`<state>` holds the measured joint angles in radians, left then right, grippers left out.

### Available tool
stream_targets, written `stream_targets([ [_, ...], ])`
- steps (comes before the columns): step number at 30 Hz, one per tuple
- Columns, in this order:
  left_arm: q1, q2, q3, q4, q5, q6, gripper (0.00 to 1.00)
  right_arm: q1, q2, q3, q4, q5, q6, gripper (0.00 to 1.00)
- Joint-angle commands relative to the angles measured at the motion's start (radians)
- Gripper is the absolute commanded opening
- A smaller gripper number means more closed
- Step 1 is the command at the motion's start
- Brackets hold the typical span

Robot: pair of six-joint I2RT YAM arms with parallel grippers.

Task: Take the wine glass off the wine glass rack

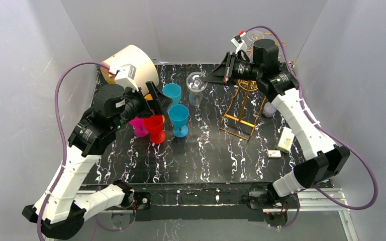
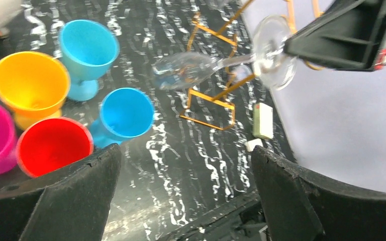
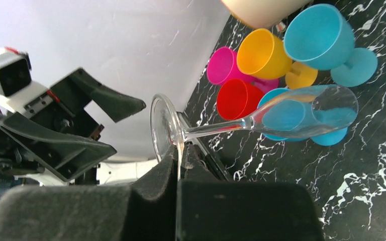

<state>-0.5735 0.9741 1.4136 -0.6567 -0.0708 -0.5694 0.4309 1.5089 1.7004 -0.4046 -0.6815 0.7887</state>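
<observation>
Caught the wine glass [image 1: 196, 83] pinched by its foot in the clamped right gripper [image 3: 179, 155], bowl hanging down. Saw left gripper [image 2: 186, 150] gaping wide, empty.

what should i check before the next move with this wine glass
1. Right tool shut on the foot of the wine glass: ok.
2. Glass off the wine glass rack: ok, it is held in the air to one side of the rack.
3. Glass upright: not ok, it hangs upside down, with the bowl pointing down at the table.
4. Left tool open and empty: ok.
5. Clearance between the bowl and the blue cups: ok.
</observation>
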Motion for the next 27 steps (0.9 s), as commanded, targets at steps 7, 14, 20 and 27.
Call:
stream_targets([
  [7, -0.002, 0.102, -0.06, 0.261, 0.483, -0.083, 0.9, 0.065, -0.211, -0.198, -0.024, -0.015, -0.109, 0.01],
  [14, -0.01, 0.146, -0.131, 0.413, 0.619, -0.165, 0.73, 0.067, -0.311, -0.316, -0.002, -0.025, -0.107, 0.01],
  [20, -0.039, 0.164, -0.149, 0.434, 0.657, -0.158, 0.51, 0.068, -0.345, -0.372, 0.023, -0.03, -0.094, 0.01],
  [27, -0.06, 0.174, -0.177, 0.44, 0.694, -0.15, 0.31, 0.067, -0.362, -0.389, 0.035, -0.035, -0.092, 0.01],
])
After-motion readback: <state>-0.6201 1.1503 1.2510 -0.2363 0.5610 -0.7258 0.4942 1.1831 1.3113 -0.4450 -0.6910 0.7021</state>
